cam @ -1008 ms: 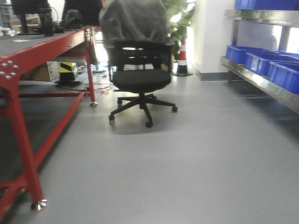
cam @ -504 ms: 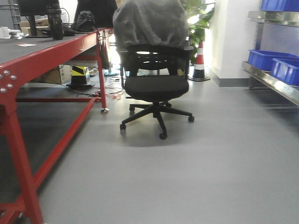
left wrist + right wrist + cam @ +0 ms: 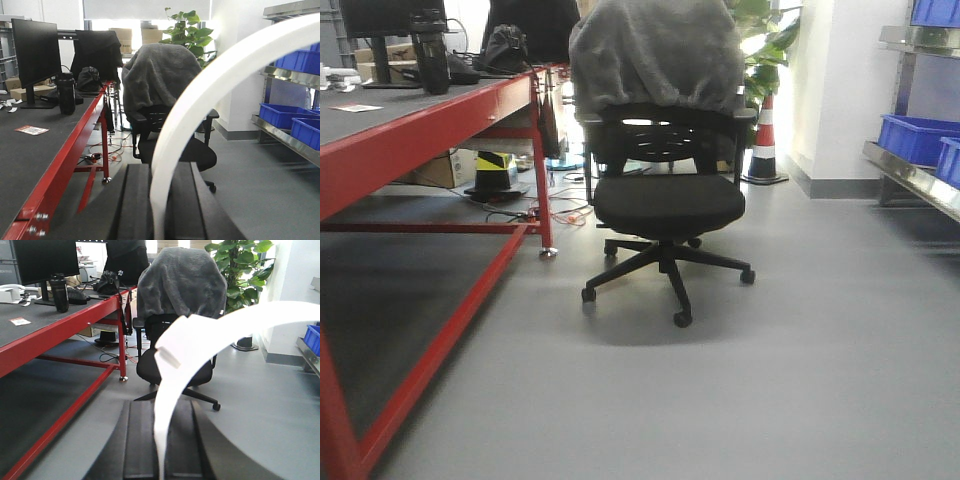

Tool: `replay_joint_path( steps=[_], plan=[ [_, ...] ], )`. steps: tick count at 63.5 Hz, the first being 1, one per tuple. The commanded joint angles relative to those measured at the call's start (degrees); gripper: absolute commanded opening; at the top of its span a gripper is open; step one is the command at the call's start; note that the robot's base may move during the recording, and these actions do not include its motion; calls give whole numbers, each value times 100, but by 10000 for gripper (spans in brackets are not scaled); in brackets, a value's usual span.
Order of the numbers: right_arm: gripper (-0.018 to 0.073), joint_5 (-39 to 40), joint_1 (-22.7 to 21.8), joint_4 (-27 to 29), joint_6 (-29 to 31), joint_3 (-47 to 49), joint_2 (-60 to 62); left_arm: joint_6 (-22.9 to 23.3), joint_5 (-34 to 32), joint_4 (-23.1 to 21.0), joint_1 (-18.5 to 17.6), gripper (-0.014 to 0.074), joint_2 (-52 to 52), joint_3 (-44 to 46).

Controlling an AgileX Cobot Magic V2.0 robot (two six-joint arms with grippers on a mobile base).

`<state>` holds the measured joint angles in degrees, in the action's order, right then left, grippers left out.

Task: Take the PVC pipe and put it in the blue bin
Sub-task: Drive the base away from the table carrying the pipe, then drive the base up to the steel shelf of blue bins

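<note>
Bottom centre of the left wrist view, dark fingers (image 3: 135, 200) of the left gripper (image 3: 160, 170) clamp the foot of the PVC pipe (image 3: 170, 135), its arc sweeping to upper right. The right gripper (image 3: 160, 405) looks pinched the same way on a white arc with a blunt squared end mid-frame; same pipe or a second piece, cannot tell. Gripped low and upright, likely so the curve clears the red table (image 3: 420, 135) at left and the grey-draped office chair (image 3: 665, 200) at centre. The blue bins (image 3: 915, 138) on the steel shelf (image 3: 920, 185) at right edge lie well apart, so placing not yet due.
</note>
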<state>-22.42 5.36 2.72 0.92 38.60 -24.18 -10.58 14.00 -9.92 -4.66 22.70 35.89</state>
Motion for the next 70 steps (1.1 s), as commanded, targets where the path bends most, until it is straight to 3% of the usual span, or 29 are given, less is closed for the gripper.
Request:
replay_joint_path(
  steps=[1,70],
  plan=[
    [-162,124,1,-41,32,1,18,-2,-151,-40,-27,-111,-16,22],
    [-162,124,1,-41,32,1,18,-2,-151,-40,-27,-111,-16,22]
  ],
)
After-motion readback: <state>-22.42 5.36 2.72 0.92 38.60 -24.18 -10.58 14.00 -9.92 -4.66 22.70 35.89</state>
